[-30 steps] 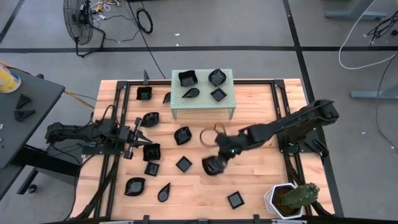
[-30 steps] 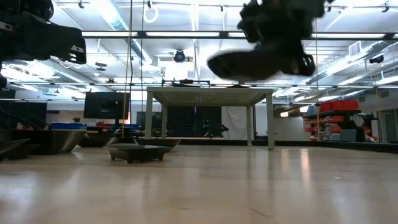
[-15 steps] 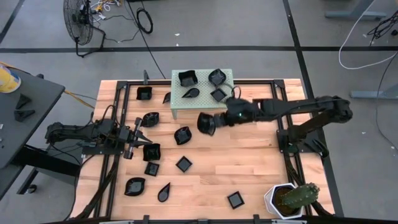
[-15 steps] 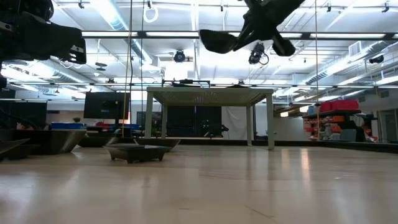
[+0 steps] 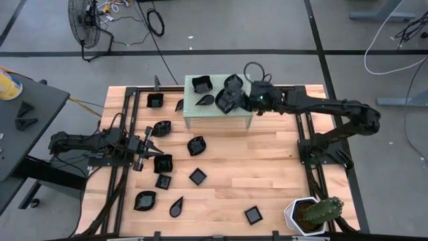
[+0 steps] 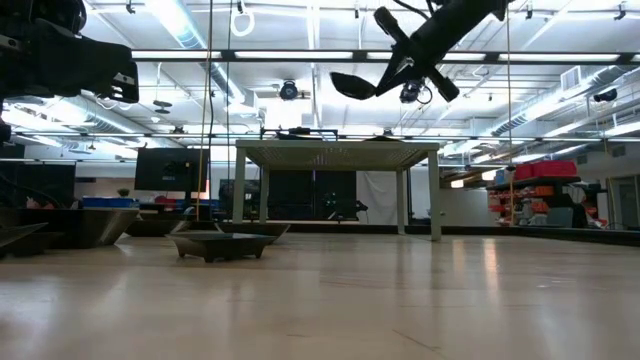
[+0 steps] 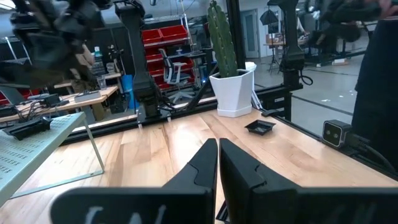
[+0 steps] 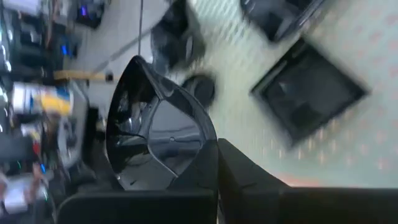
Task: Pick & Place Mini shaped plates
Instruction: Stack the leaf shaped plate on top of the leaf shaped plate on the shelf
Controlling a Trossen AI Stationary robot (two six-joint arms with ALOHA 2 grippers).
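My right gripper (image 5: 239,100) hovers over the pale green stand (image 5: 200,119), shut on the rim of a glossy black mini plate (image 5: 226,100). In the right wrist view this leaf-like plate (image 8: 155,130) sits just past the shut fingers (image 8: 233,171), above a square plate (image 8: 308,99) on the stand. The low view shows the held plate (image 6: 352,84) high above the stand's top (image 6: 335,148). Other plates (image 5: 200,84) rest on the stand. My left gripper (image 5: 148,151) waits shut at the table's left, beside a plate (image 5: 162,163).
Several more black plates lie across the table, among them some at the centre (image 5: 197,176) and one at the front right (image 5: 253,215). A white cactus pot (image 5: 307,214) stands at the front right corner. Black frame rails (image 5: 301,127) run along both sides.
The right arm has carried the held plate from low over the table's middle up and back to above the stand. The left arm has not moved.
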